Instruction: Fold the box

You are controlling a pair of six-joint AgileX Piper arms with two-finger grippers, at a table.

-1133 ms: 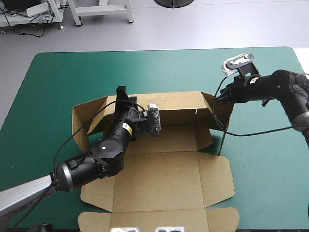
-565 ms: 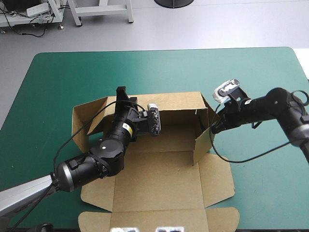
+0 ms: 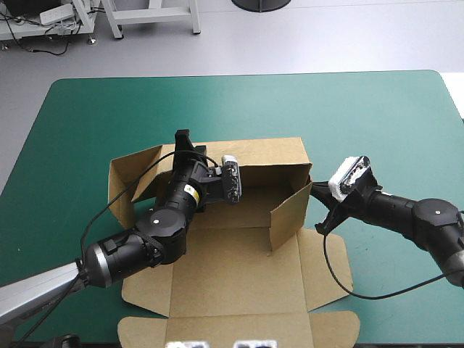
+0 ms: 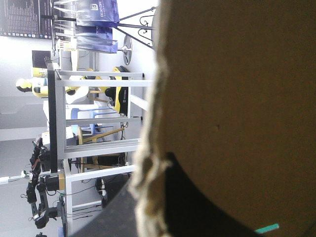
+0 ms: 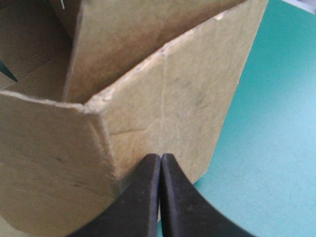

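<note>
The brown box [image 3: 239,268] lies in the middle of the teal-green table with its back wall [image 3: 264,152] raised. My left gripper [image 3: 183,139] sits over the left part of that wall, shut on its top edge. In the left wrist view the board [image 4: 237,89] runs between the black fingers of the left gripper [image 4: 153,197]. My right gripper [image 3: 316,190] is shut, its tip against the outside of the right side flap [image 3: 290,210], which stands swung inward. In the right wrist view the pointed right gripper [image 5: 160,160] touches that flap [image 5: 187,98] near its fold.
The box's left side flap [image 3: 130,181] stands raised and angled outward. The lid panel [image 3: 239,330] lies flat near the table's front edge. Bare teal-green cover [image 3: 239,101] stretches behind the box and to its right.
My right gripper has moved toward the table's front and inward, swinging the right side flap from leaning outward to standing turned into the box. The left arm has stayed put.
</note>
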